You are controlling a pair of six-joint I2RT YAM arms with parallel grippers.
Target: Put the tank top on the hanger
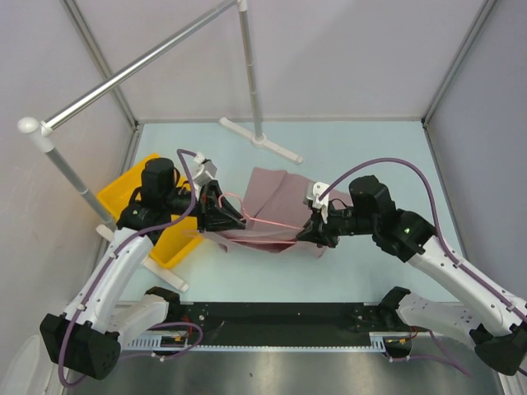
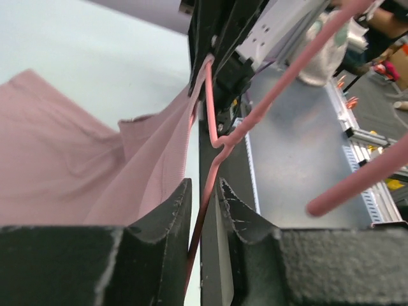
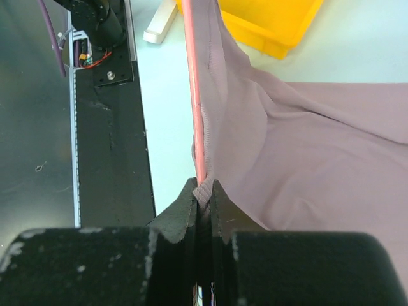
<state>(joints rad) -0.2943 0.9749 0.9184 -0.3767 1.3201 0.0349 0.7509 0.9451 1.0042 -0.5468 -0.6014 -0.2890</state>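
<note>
Two grippers are meeting over the middle of the pale table (image 1: 370, 156), sharing one thin pink wire hanger (image 1: 276, 222) and one soft mauve-pink sleeveless tank top (image 1: 276, 193). The left gripper (image 1: 235, 218) is closing its two black fingers to a narrow gap around the hanger (image 2: 280, 83), whose wire is running down between them in the left wrist view, with a fold of the tank top (image 2: 64, 159) brushing the outer finger. The right gripper (image 1: 306, 234) is pinching its jaws fully together on the hemmed edge of the tank top (image 3: 319, 159), and the hanger (image 3: 193, 83) wire is entering the same pinch alongside the hem. The hanger is stretching roughly level between the two grippers, while the garment is hanging from that line and spreading back across the table. One yellow plastic bin (image 1: 123, 193) is sitting behind the left arm, and one grey metal rail (image 1: 140, 64) is crossing the far left corner.
</note>
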